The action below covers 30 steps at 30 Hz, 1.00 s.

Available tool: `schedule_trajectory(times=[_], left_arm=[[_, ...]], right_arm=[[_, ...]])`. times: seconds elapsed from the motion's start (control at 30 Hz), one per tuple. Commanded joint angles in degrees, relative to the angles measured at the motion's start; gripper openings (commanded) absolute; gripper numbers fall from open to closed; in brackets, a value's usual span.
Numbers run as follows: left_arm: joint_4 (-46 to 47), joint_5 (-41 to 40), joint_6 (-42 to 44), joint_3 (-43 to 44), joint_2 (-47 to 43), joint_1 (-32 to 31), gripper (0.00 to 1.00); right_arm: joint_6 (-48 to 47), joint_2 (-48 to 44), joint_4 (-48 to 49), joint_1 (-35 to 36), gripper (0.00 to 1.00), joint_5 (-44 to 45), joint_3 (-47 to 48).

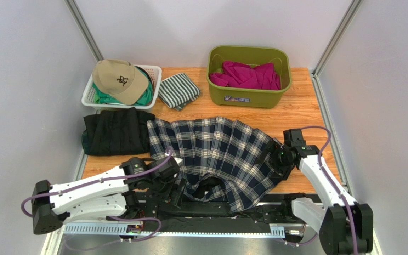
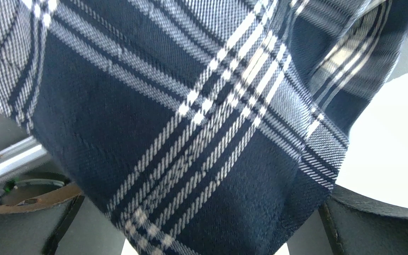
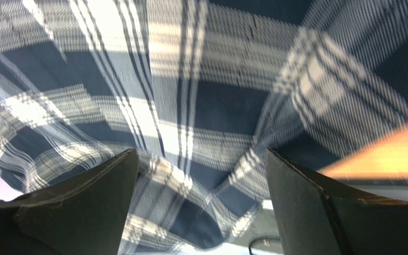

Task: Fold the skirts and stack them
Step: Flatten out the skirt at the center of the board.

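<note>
Folded black skirt (image 1: 117, 133) lies at left of centre in the top view, on the table (image 1: 296, 111). Left gripper (image 1: 171, 172), lower left, has its jaws spread wide and grips nothing. In its wrist view the cloth of the plaid skirt (image 1: 217, 151) drapes between the fingers. The plaid skirt lies fanned across the centre, its near hem hanging over the table's front edge. Right gripper (image 1: 275, 158) sits at the skirt's right edge, likewise released, with cloth just ahead of its fingers. We judge the fold comes next: take both side edges at matching height, lift together, and keep the pleats flat.
</note>
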Motion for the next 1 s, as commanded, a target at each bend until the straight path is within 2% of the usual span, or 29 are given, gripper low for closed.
schedule_trajectory(times=[0.0,0.2,0.4,0.5,0.53,0.57,0.63,0.83,0.97], left_arm=[[5.9,-3.5,0.4,3.5,4.0,-0.1,0.99],[9.5,-8.9,5.0,9.3,9.3,1.1,0.99],[17.1,-1.8,9.3,9.1,12.1,9.4,0.99],[20.8,-1.4,11.2,8.5,12.8,13.0,0.86],[21.3,-2.0,11.8,9.7,13.8,13.7,0.69],[21.6,-2.4,13.1,10.7,14.5,14.5,0.61],[21.8,-2.5,14.5,14.0,16.7,14.8,0.53],[16.8,3.8,18.0,21.4,20.2,14.9,0.54],[9.4,7.6,18.5,20.6,17.8,14.9,0.56]], right_arm=[[2.3,7.1,12.7,0.3,0.91,3.6,0.0],[1.5,18.6,14.7,-1.0,0.89,12.2,6.7],[1.5,31.2,18.7,-5.1,0.89,14.1,12.3],[1.6,36.6,20.3,-9.1,0.89,14.9,16.4],[2.4,37.6,20.6,-9.6,0.90,15.3,17.4],[2.7,38.5,21.4,-10.1,0.90,15.5,19.7],[3.3,41.7,22.8,-10.9,0.90,15.5,22.3],[3.4,47.4,22.5,-12.6,0.91,15.5,30.3],[2.7,49.4,22.3,-16.4,0.91,16.9,31.5]])
